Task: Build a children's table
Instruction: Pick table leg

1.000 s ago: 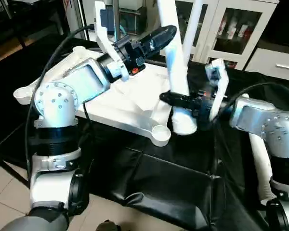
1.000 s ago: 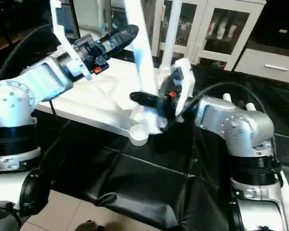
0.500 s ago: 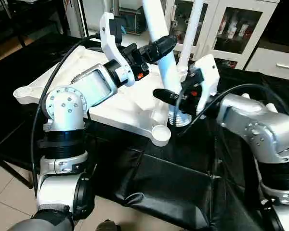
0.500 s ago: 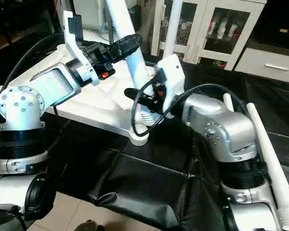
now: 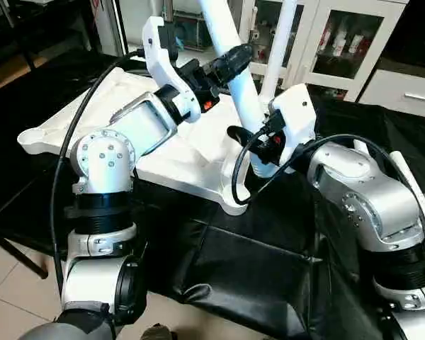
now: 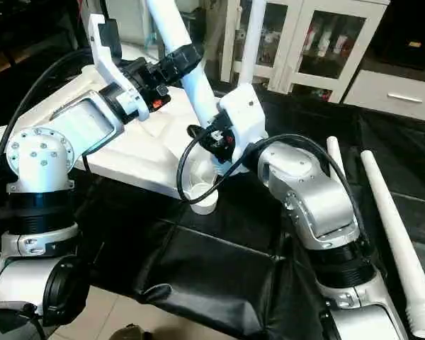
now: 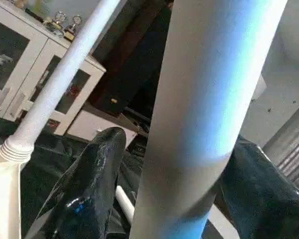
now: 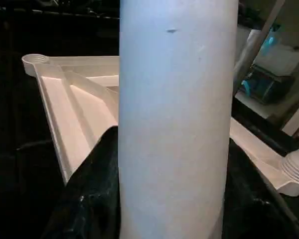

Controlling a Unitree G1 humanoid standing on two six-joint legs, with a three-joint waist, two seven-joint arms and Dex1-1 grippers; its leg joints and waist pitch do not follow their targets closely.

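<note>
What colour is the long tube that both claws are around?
White; the tube shows best in the right eye view.

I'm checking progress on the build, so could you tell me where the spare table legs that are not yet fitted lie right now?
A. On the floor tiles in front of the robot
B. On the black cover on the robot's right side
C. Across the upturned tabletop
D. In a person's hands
B: in the right eye view two loose legs lie side by side on the black cover beside the robot's right arm.
</note>
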